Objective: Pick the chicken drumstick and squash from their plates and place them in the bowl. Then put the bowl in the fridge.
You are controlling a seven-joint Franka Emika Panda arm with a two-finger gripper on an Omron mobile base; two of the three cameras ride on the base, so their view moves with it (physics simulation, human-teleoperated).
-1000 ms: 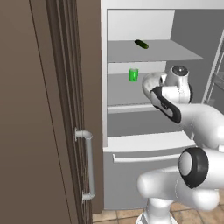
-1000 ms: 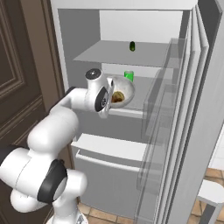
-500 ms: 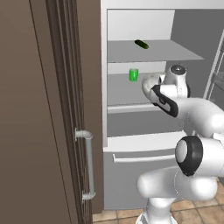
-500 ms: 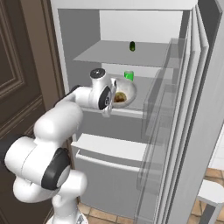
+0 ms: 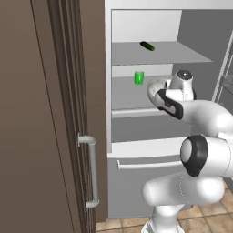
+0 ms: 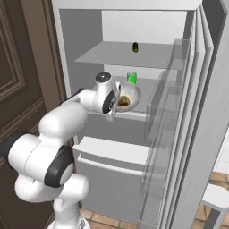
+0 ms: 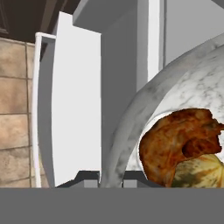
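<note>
bowl [image 6: 127, 96]: pinched by its rim in my gripper [image 7: 110, 178], at the fridge's [image 6: 134, 147] middle shelf
contents: chicken drumstick [image 7: 175, 144] on squash [image 7: 199, 173]
nearby: green can [image 5: 139, 77] just behind; dark item [image 5: 147, 46] on upper shelf
left: brown cabinet [image 5: 45, 113]

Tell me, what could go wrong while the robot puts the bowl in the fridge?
1. The gripper is pinching just the rim of the bowl, and the bowl looks tilted in the hand view, so the drumstick and squash might slide out.
2. A green can stands on the same shelf just behind the bowl; pushing further in could knock it over.
3. The grip on the thin rim could slip before the bowl rests on the shelf.
</note>
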